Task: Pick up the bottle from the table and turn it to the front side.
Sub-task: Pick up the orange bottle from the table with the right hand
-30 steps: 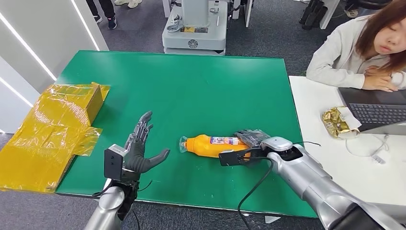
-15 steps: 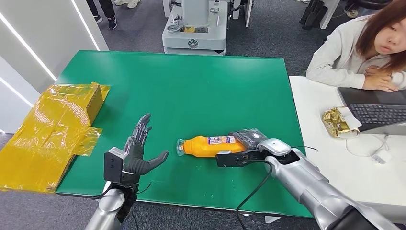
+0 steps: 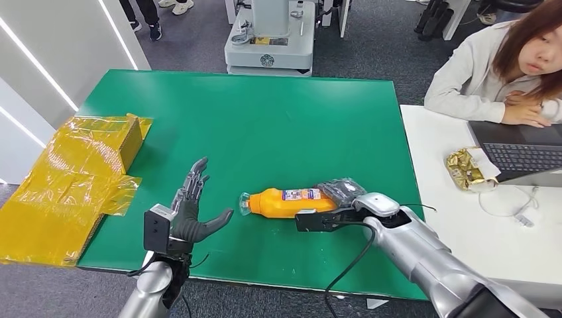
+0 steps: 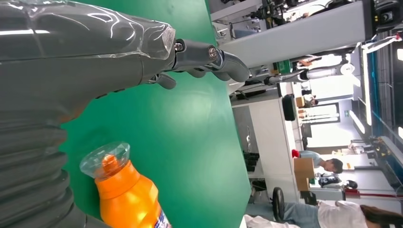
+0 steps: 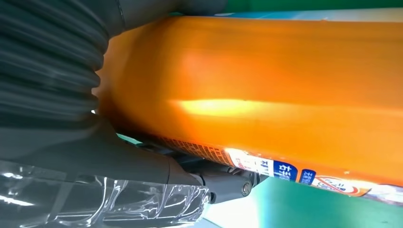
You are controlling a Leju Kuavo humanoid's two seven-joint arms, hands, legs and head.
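Near the front edge of the green table [image 3: 265, 112], the orange bottle [image 3: 288, 203] lies on its side, clear cap pointing left. The right hand [image 3: 344, 199] grips its base end, fingers wrapped around the body. Just left, the left hand [image 3: 192, 209] hovers with fingers spread, holding nothing. Yellow wrapping [image 3: 66, 179] lies far left.

Bright, even light; blurred close-up

green table [image 3: 265, 119] open, yellow wrap [image 3: 73, 172] far left
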